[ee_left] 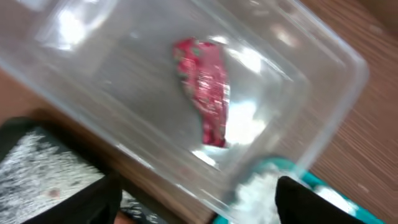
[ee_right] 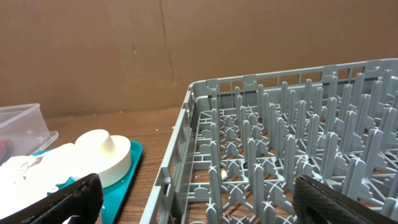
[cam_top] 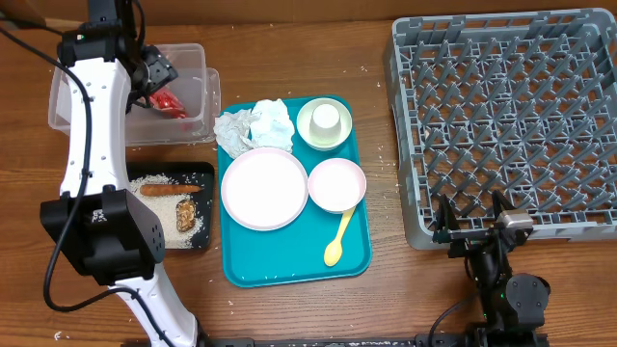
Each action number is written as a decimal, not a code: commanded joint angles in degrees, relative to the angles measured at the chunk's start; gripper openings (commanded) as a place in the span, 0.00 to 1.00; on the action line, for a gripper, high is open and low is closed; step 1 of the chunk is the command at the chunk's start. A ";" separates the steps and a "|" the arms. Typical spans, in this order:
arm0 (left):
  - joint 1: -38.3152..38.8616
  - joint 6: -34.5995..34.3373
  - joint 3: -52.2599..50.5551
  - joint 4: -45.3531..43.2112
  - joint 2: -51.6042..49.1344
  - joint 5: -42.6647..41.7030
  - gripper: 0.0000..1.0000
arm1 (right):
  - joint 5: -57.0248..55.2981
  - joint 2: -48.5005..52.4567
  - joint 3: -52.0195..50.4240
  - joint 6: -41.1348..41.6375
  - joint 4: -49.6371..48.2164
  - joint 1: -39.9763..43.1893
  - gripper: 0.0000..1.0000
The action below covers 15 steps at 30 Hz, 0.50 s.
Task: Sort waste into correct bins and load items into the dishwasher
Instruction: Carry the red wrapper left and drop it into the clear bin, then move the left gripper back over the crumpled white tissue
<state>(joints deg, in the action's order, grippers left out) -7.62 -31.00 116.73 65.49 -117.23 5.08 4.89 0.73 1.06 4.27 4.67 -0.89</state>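
Left gripper [ee_left: 196, 205]: its dark fingers are spread wide with nothing between them; it hovers over the clear plastic rectangular tub [cam_top: 206, 85].
Small red snack wrapper [ee_left: 204, 87]: lies loose on the tub's floor, straight below the left gripper and touching neither finger.
Shallow black rectangular tray [cam_top: 204, 241]: just behind the left gripper, toward its arm's base, beside the tub's near wall.
Tray contents: white rice-like crumbs [cam_top: 166, 217] are spread over the floor, with an orange carrot-like stick [cam_top: 164, 190] and a brown crumbly food chunk [cam_top: 185, 214] lying on them.
Flat teal tray [cam_top: 289, 255]: to the right of the left gripper, between the two grippers, on the wooden table [cam_top: 289, 48].
Crumpled white paper napkin [cam_top: 255, 125]: on the teal tray's far left corner, the nearest tray item to the left gripper.
Large pale pink-white round plate [cam_top: 264, 188]: on the teal tray, nearer the arm bases than the napkin.
Whitish bowl [cam_top: 308, 135]: far end of the teal tray, with the small white cup [cam_top: 328, 118] inside it.
Second whitish bowl [cam_top: 336, 184]: just right of the plate.
Pale yellow plastic spoon [cam_top: 339, 239]: on the teal tray's near right part, left of the right gripper.
Right gripper [ee_right: 199, 193]: fingers held apart and empty, raised well above the table.
Large square grey plastic dish rack [ee_right: 280, 155]: straight ahead of the right gripper, with its near wall close by and nothing seen among its pegs.
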 commanded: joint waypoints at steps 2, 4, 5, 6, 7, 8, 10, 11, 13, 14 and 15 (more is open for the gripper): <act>3.52 8.39 0.48 -1.84 2.69 -14.01 0.80 | -0.57 -0.44 -0.59 -0.22 -0.24 -0.22 1.00; 6.58 11.67 0.48 -2.25 3.02 -16.13 0.79 | -0.55 -0.44 -0.59 -0.22 -0.24 -0.22 1.00; 8.26 13.75 0.46 -2.29 2.99 -16.72 0.79 | -0.57 -0.44 -0.59 -0.22 -0.24 -0.22 1.00; 11.41 17.07 0.28 -2.21 2.58 -15.37 0.80 | -0.57 -0.44 -0.59 -0.22 -0.24 -0.22 1.00; 13.22 18.01 0.22 -2.03 2.29 -13.31 0.80 | -0.57 -0.44 -0.59 -0.22 -0.24 -0.22 1.00; 14.99 18.45 0.07 -1.90 1.90 -10.60 0.81 | -0.57 -0.44 -0.59 -0.22 -0.24 -0.22 1.00; 18.14 18.47 0.00 -1.62 0.74 -4.85 0.78 | -0.55 -0.44 -0.59 -0.22 -0.24 -0.22 1.00; 19.63 18.99 0.00 -1.64 -0.07 -2.40 0.76 | -0.57 -0.44 -0.59 -0.22 -0.24 -0.22 1.00; 21.68 20.13 0.00 -1.79 -1.95 1.77 0.73 | -0.55 -0.44 -0.59 -0.22 -0.24 -0.22 1.00; 22.25 20.17 0.00 -2.01 -2.91 3.56 0.71 | -0.57 -0.44 -0.59 -0.22 -0.24 -0.22 1.00; 22.58 20.31 0.00 -2.36 -3.93 5.07 0.69 | -0.55 -0.44 -0.59 -0.22 -0.24 -0.22 1.00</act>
<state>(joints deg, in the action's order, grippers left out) 14.70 -13.96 116.73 63.51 -117.64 1.02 4.89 0.73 1.06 4.25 4.69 -0.89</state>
